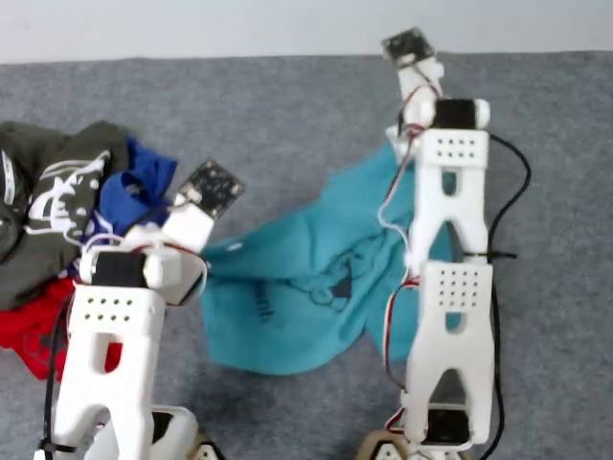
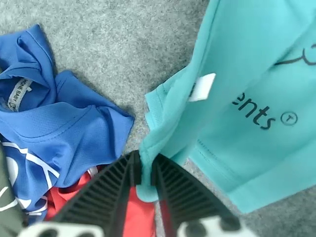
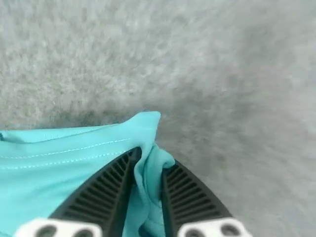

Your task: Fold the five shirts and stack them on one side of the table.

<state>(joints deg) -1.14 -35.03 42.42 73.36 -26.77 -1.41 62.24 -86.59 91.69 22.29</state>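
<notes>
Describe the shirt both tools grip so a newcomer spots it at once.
On the grey table, look at the middle, away from the heap of shirts at one side. The teal shirt lies there, pinched at its edges by the left tool and right tool. It alone is teal; the heaped ones are olive, blue and red.

white arms (image 1: 450,316), hole grids (image 1: 458,146), black servos (image 1: 458,113), red and black cables (image 1: 395,196), ribbed black end effector fingers (image 2: 108,192)
</notes>
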